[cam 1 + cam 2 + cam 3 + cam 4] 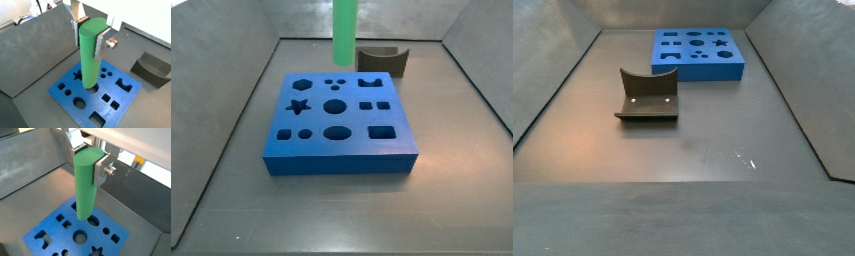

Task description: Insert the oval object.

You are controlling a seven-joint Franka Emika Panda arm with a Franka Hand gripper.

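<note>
My gripper (pixel 91 38) is shut on the top of the oval object (pixel 90 62), a long bright green rod that hangs upright. Both wrist views show the silver fingers clamping its upper end (pixel 89 162). The rod's lower end is over the blue block (pixel 92 106), well above its holes. The block (pixel 63 235) has several differently shaped holes in its top. In a side view the rod (pixel 345 30) stands over the block's far edge (pixel 345 165), and the gripper is out of frame. The block also shows in a side view (pixel 700 70), without the rod.
The dark grey fixture (pixel 382 60) with a curved top stands on the floor beside the block. It also shows in a wrist view (pixel 150 70) and in a side view (pixel 647 98). Grey walls enclose the floor on all sides.
</note>
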